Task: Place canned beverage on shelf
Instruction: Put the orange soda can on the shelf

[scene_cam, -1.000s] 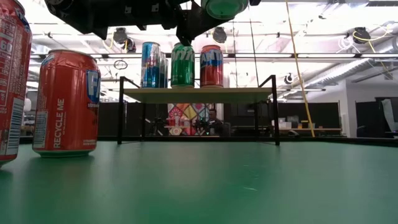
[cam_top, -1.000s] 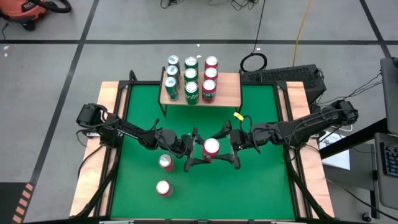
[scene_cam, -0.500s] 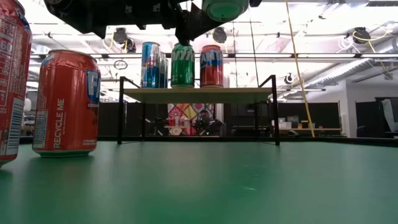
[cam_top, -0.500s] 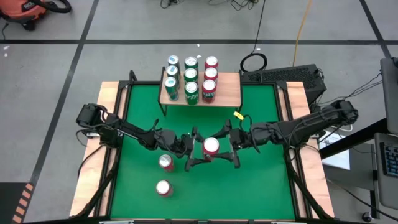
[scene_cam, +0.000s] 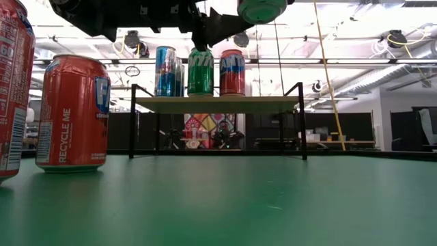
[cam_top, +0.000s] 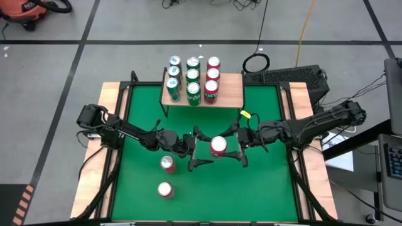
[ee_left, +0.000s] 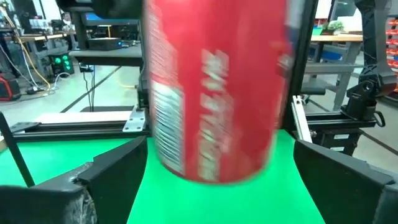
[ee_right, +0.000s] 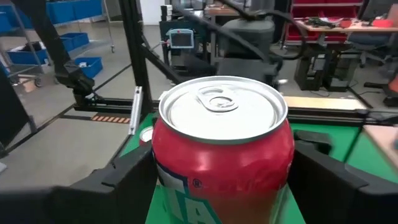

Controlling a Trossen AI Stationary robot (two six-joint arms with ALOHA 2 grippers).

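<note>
A red can (cam_top: 218, 145) hangs upright above the green table, held in my right gripper (cam_top: 222, 147), which reaches in level from the table's right. In the low view only the can's bottom (scene_cam: 263, 8) shows, at the top of the picture. My left gripper (cam_top: 202, 149) comes level from the left and is open. Its fingers (ee_left: 112, 177) stand on either side of the can (ee_left: 217, 93) with a gap on each side. The shelf (cam_top: 232, 91), a wooden top on black legs, stands at the far edge with several cans on it. My right gripper pinches the can's side wall (ee_right: 163, 168), below the top rim, between its two fingers. The fingers (ee_right: 121, 183) come level from the table's right, one on each side of the can. The can stays upright, top up, lifted clear of the table.
Two more cans (cam_top: 168, 164) (cam_top: 165, 189) stand on the table near my left arm; in the low view they are the orange can (scene_cam: 73, 113) and the red can (scene_cam: 12, 89). The shelf's right part (scene_cam: 273, 104) is bare wood.
My left gripper has opened wider and let go of the red can while staying in place. My right gripper has drawn the can a little toward the table's right edge, still upright and clear of the table.
</note>
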